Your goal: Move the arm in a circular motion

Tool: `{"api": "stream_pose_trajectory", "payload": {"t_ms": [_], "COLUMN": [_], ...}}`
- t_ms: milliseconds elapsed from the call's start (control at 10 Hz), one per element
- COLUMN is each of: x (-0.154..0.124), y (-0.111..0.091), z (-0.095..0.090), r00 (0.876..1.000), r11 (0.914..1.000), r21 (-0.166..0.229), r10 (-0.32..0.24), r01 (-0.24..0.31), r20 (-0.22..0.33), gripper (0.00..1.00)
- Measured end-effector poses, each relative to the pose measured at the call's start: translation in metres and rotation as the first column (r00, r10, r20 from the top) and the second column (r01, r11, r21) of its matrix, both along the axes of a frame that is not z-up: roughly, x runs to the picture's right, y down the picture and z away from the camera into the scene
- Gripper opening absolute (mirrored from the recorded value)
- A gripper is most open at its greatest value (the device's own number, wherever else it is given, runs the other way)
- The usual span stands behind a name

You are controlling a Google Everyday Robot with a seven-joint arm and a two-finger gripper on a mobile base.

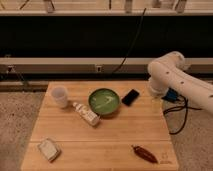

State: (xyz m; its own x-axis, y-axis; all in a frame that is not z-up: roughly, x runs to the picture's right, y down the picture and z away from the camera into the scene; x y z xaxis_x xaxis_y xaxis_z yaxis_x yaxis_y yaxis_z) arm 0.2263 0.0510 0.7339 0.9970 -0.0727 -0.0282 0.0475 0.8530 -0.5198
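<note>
Watching from my remote seat: light wooden tabletop (100, 142) sitting on a speckled floor (15, 125). There's a pale ledge (60, 64) running behind it and a dark wall panel (70, 35) above. Dim, warm light.

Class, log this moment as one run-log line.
task: circular arm motion | arm: above table's far right corner, near phone | gripper: open

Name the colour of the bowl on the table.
Green bowl, camera view; the hand hangs beneath the arm.

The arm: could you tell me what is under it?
Beneath the arm: the table's right edge, a black cable and the gripper beside that edge, mostly covered by the arm.
</note>
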Motion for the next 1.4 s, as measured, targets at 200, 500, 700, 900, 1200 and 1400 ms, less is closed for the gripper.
{"api": "stream_pose_trajectory", "payload": {"t_ms": [200, 500, 700, 900, 1200, 1400], "x": [-0.025, -0.042, -0.081, -0.113, -0.141, -0.152], "y": [-0.017, -0.02, -0.02, -0.016, -0.01, -0.002], "z": [0.013, 0.016, 0.015, 0.01, 0.001, -0.006], "r00": [0.999, 0.996, 0.991, 0.982, 0.971, 0.965], "r11": [0.9995, 0.9968, 0.9929, 0.9858, 0.9767, 0.9733], "r21": [0.005, 0.006, 0.018, 0.027, 0.038, 0.039], "r10": [-0.032, -0.08, -0.118, -0.168, -0.214, -0.229], "r01": [0.032, 0.08, 0.117, 0.166, 0.211, 0.226], "r20": [0.012, 0.026, 0.055, 0.083, 0.109, 0.123], "gripper": [0.8, 0.8, 0.8, 0.8, 0.8, 0.8]}}
